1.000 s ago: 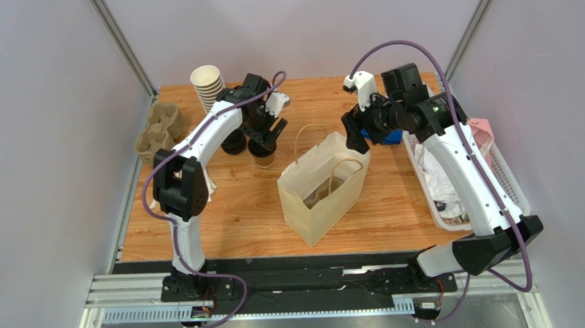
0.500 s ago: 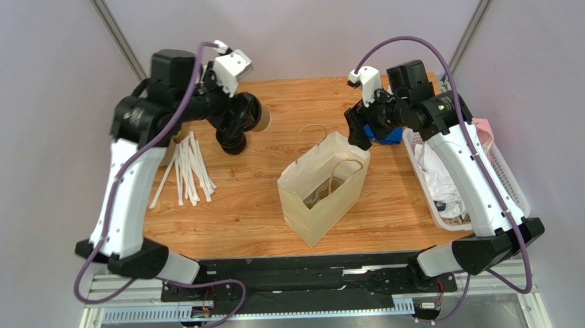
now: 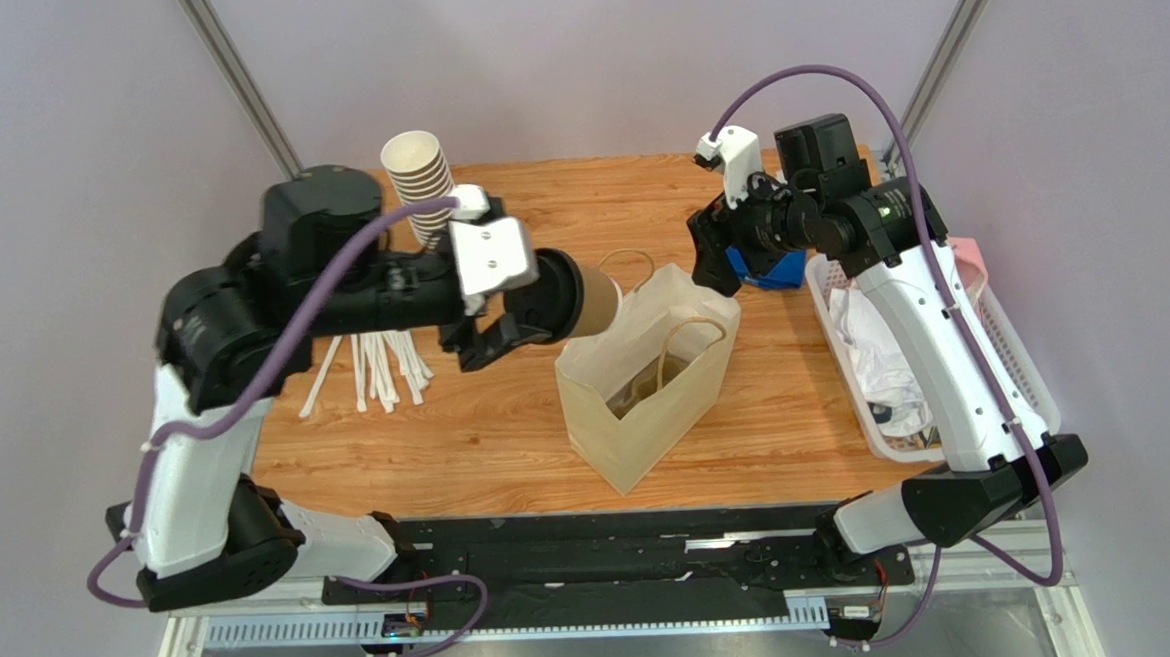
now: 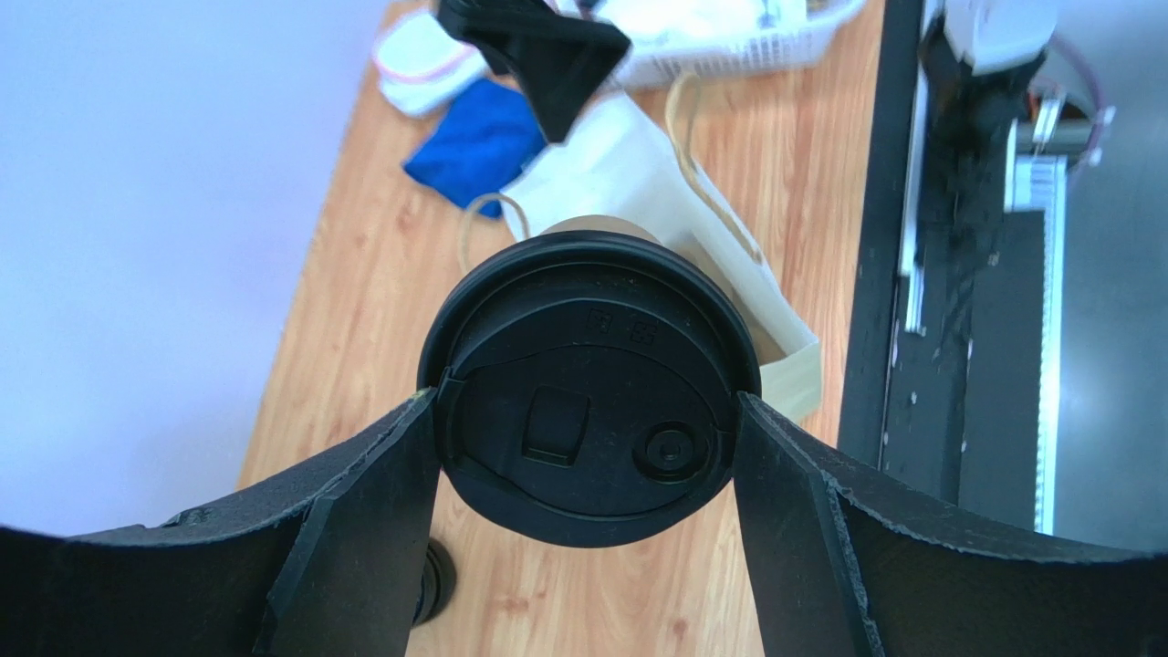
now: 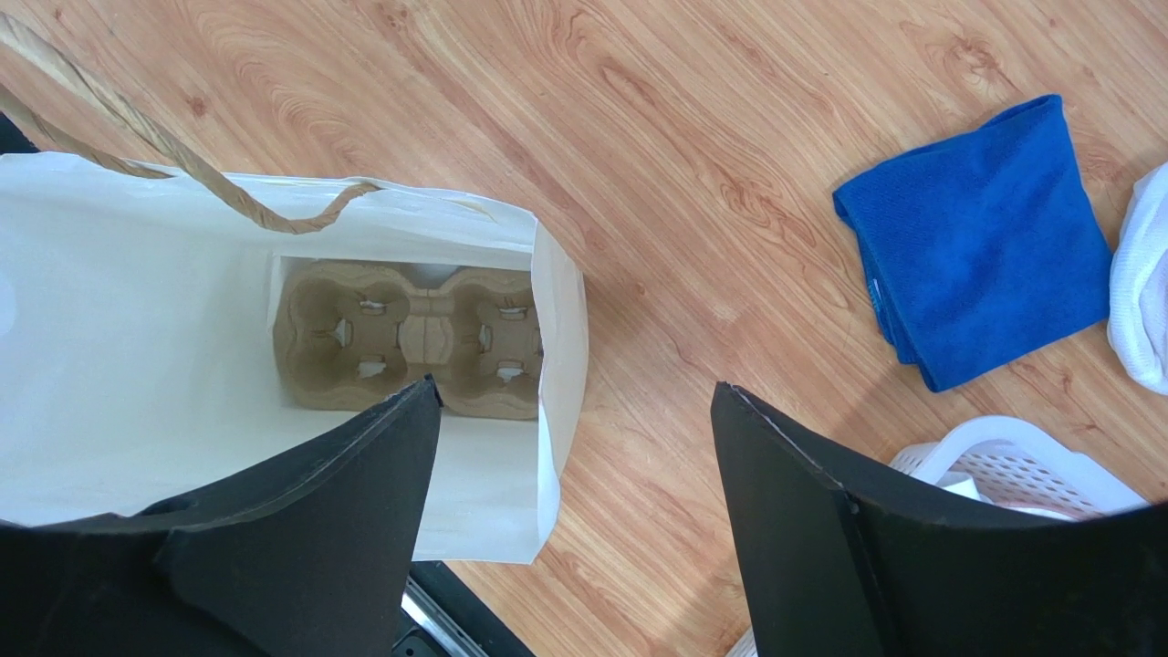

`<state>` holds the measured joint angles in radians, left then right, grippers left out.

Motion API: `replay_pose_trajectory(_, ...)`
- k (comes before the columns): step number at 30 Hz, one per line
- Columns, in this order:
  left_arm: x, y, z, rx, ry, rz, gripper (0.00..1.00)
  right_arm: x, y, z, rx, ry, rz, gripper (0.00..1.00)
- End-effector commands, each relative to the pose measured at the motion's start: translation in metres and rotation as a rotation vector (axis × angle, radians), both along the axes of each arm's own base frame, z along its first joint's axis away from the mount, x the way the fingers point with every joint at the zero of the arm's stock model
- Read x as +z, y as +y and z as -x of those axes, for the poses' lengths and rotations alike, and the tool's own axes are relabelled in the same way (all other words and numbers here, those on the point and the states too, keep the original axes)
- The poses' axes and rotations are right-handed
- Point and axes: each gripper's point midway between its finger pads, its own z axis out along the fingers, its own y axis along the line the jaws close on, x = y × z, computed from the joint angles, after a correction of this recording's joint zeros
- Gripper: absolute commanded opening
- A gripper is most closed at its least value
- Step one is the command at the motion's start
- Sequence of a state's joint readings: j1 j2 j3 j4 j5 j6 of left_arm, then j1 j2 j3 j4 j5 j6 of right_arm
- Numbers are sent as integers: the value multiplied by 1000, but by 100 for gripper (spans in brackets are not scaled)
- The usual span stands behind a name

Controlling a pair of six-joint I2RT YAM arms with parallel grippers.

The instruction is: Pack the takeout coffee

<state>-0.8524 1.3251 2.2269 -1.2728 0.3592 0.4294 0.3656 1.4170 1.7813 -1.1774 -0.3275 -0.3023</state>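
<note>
My left gripper [image 3: 552, 303] is shut on the takeout coffee [image 3: 584, 299], a brown kraft cup with a black lid [image 4: 590, 386], held tilted on its side in the air just left of the white paper bag [image 3: 648, 401]. In the left wrist view the fingers [image 4: 359, 527] clamp the lid rim on both sides, with the bag [image 4: 645, 178] below. My right gripper [image 3: 719, 262] is open and empty above the bag's far right rim. The right wrist view looks into the bag [image 5: 165, 342], where a kraft cup carrier [image 5: 411, 336] lies on the bottom.
A stack of lidless cups [image 3: 421, 180] stands at the back left. White straws [image 3: 375, 362] lie on the table's left. A blue cloth [image 3: 781, 270] and a white basket [image 3: 932, 363] of cloths sit on the right.
My left arm has lifted the coffee off the table at the back left and swung it right and forward to the bag's left side. The right gripper barely moved.
</note>
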Motion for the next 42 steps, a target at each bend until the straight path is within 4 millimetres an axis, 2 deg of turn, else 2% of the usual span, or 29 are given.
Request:
replay_pose_trajectory(1,-39,-32,-26,4,-51,-155,27,12,2,2,6,-16,-25,77)
replay_pose_trajectory(2,-51,-37,-32,9,-46,-188,27,11,2,4,13,-13,-27,77)
replay_pose_trajectory(4,-58,-46,-41,18,-65,-203,27,9,3,6,20,-4,-26,77)
replay_pose_trajectory(5,-67,-51,-44,12,-54,-224,26,7,3,7,26,1,-26,76)
replay_pose_trajectory(7,-70,-59,-50,11,-63,-220,26,5,4,10,32,11,-30,73)
replay_pose_trajectory(13,-93,-81,-54,-27,-50,-249,26,-8,7,15,51,54,-33,63)
replay_pose_trajectory(17,-110,-91,-50,-58,-33,-271,26,-15,9,18,60,82,-41,45)
replay_pose_trajectory(22,-128,-105,-44,-99,-38,-301,26,-18,12,20,63,104,-57,28)
replay_pose_trajectory(23,-132,-107,-44,-98,-37,-308,26,-18,12,21,62,104,-60,22)
replay_pose_trajectory(25,-142,-111,-46,-98,-32,-318,25,-19,13,24,64,118,-68,18)
replay_pose_trajectory(26,-146,-112,-48,-92,-32,-324,25,-19,14,26,68,122,-74,11)
replay_pose_trajectory(28,-157,-115,-53,-85,-37,-338,25,-20,16,35,86,147,-96,2)
replay_pose_trajectory(29,-162,-115,-55,-77,-40,-344,25,-21,17,38,94,159,-103,0)
replay_pose_trajectory(34,-186,-118,-54,-81,-21,-345,24,-23,21,66,151,226,-147,0)
replay_pose_trajectory(39,-194,-115,-44,-112,2,-321,24,-28,20,108,231,322,-184,2)
replay_pose_trajectory(40,-197,-113,-40,-125,8,-320,24,-25,23,116,263,342,-204,12)
replay_pose_trajectory(42,-202,-111,-37,-141,15,-325,24,-18,21,119,274,340,-198,28)
